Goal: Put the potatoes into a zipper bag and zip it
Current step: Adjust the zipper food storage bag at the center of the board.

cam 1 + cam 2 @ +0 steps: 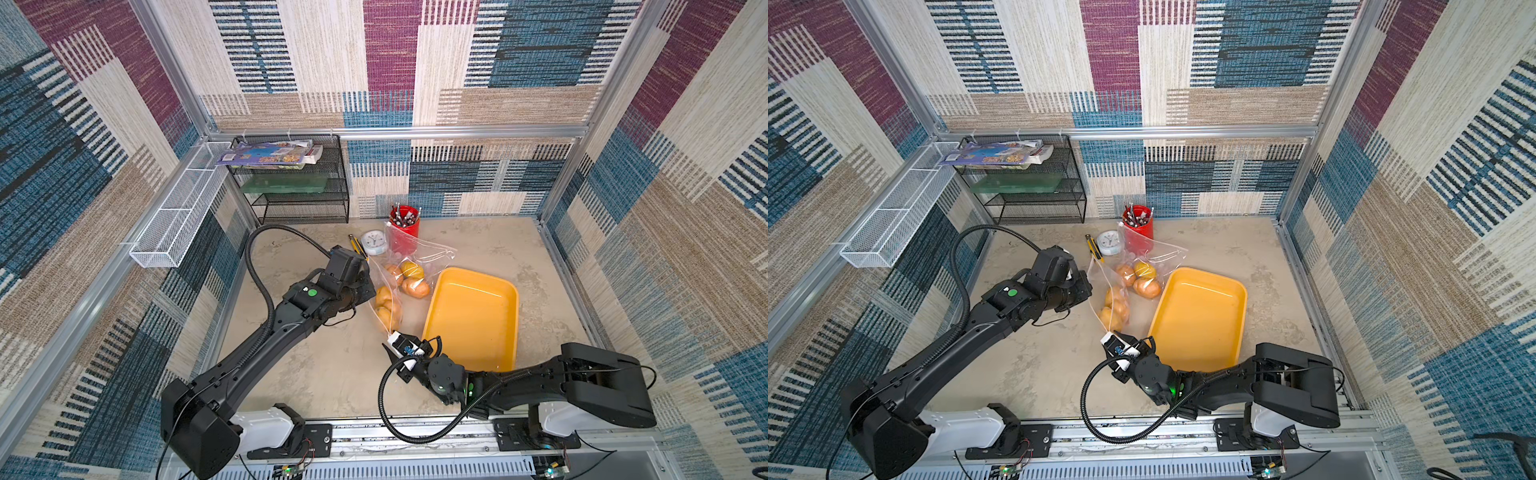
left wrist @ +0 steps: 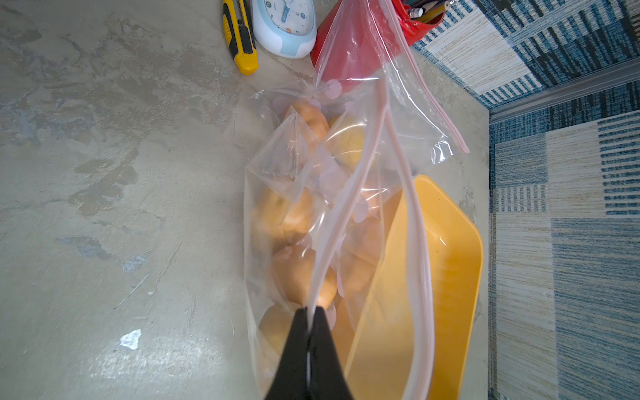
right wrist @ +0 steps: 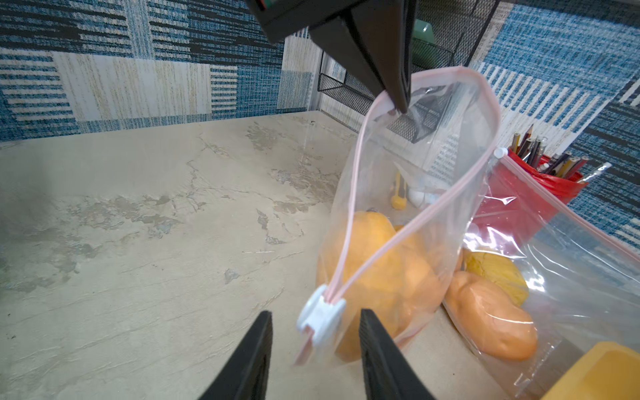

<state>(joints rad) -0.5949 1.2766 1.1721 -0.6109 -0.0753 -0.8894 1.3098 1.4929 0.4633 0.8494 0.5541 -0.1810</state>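
Nearest me, my right end effector (image 3: 313,312) has its jaws apart on either side of the white slider (image 3: 322,322), not closed on it. The open zipper bag (image 3: 415,173) holds potatoes (image 3: 374,270) on the tabletop (image 1: 332,374). Farther left, my left end effector (image 2: 307,310) is clamped on the bag's pink rim. Beyond, other potatoes (image 1: 409,278) lie in a second bag (image 1: 432,253), left of the yellow tray (image 1: 473,316).

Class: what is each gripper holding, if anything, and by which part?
The left gripper pinches the clear bag by its pink zip strip. The right gripper holds nothing: the white slider sits between its open jaws.
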